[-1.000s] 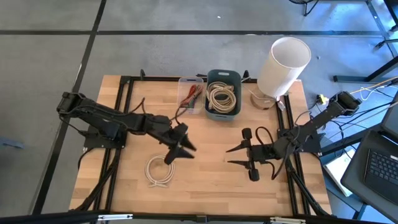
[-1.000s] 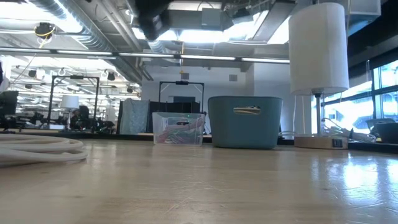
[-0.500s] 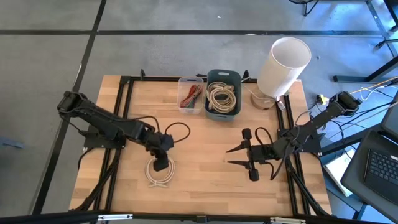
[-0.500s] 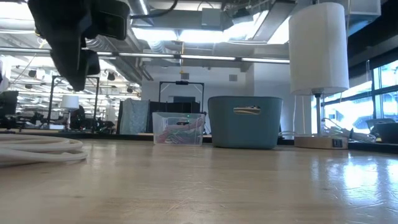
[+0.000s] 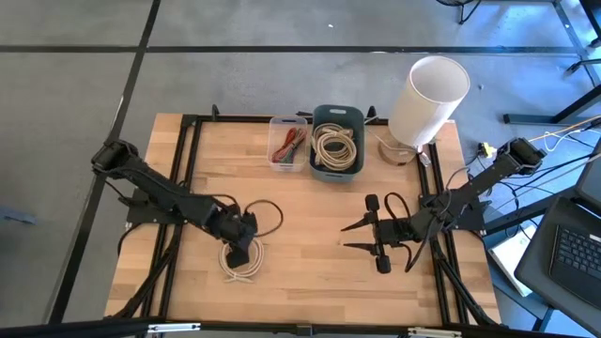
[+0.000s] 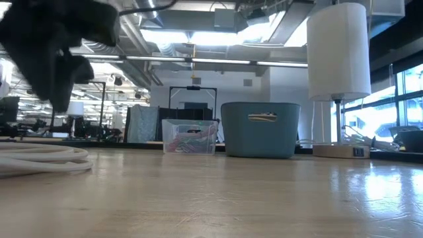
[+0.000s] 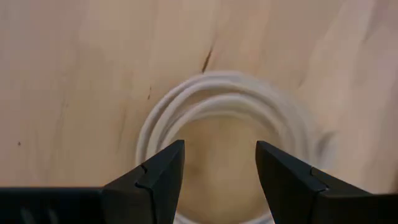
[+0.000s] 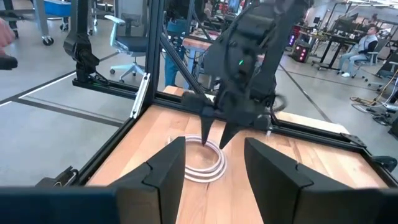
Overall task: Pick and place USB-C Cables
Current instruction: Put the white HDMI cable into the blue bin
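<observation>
I have the left gripper [image 5: 240,246] poised right above the white cable coil [image 5: 241,261], which lies flat on the table [image 5: 310,282] well in front of the teal bin [image 5: 337,142]. Its jaws stand apart with nothing between them; in the left wrist view the fingertips [image 7: 163,168] sit inside the coil's outline.

My worry is the grip. If I close from here, I judge the fingers could shut in the hollow centre and catch nothing, or pinch only one or two loops, so the coil might sag open and trail on the way to the bin. Coming down too hard could also skid the coil across the wood.

The right gripper [image 5: 349,235] waits open and empty, in front of the bin and to its right.

The teal bin already holds several cream coils [image 5: 337,145]. The clear tray [image 5: 289,144] touching the bin's left side holds coloured bundles, red and green showing.
</observation>
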Controlling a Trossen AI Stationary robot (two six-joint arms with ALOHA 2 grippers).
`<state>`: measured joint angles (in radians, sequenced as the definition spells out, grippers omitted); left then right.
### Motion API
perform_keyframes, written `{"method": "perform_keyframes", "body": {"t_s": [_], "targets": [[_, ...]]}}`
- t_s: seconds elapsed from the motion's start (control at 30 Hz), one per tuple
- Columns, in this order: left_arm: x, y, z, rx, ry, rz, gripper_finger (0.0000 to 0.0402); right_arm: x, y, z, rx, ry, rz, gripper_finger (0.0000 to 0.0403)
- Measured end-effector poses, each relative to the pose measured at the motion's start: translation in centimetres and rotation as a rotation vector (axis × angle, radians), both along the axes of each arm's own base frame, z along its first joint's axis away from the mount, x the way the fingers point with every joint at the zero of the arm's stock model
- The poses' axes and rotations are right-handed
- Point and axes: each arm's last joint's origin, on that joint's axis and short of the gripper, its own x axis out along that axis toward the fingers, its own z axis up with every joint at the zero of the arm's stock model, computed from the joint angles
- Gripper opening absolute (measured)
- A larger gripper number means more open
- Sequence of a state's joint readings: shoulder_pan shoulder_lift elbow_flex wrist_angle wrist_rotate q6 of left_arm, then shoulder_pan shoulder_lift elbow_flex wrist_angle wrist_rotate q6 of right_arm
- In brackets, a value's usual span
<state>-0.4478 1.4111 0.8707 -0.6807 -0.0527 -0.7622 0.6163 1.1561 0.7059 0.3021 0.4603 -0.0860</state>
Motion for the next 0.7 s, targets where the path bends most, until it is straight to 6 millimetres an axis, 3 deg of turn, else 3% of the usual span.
{"method": "perform_keyframes", "body": {"t_s": [0.17, 0.4, 0.57, 0.7], "targets": [[0.6, -0.8, -2.9, 0.106, 0.101, -0.141, 0.0191, 0.0, 0.0, -0.1, -0.003, 0.005, 0.0, 0.0166], [1.6, -0.9, -6.7, 0.257, 0.213, -0.198, 0.0191, 0.0, 0.0, -0.1, 0.001, 0.01, -0.001, 0.0166], [1.7, -1.0, -7.1, 0.25, 0.232, -0.163, 0.0191, 0.0, 0.0, -0.1, 0.001, 0.01, -0.001, 0.0166], [1.9, -1.2, -5.8, 0.235, 0.207, -0.152, 0.0188, 0.0, 0.0, -0.1, 0.002, 0.009, -0.001, 0.0166]]}}
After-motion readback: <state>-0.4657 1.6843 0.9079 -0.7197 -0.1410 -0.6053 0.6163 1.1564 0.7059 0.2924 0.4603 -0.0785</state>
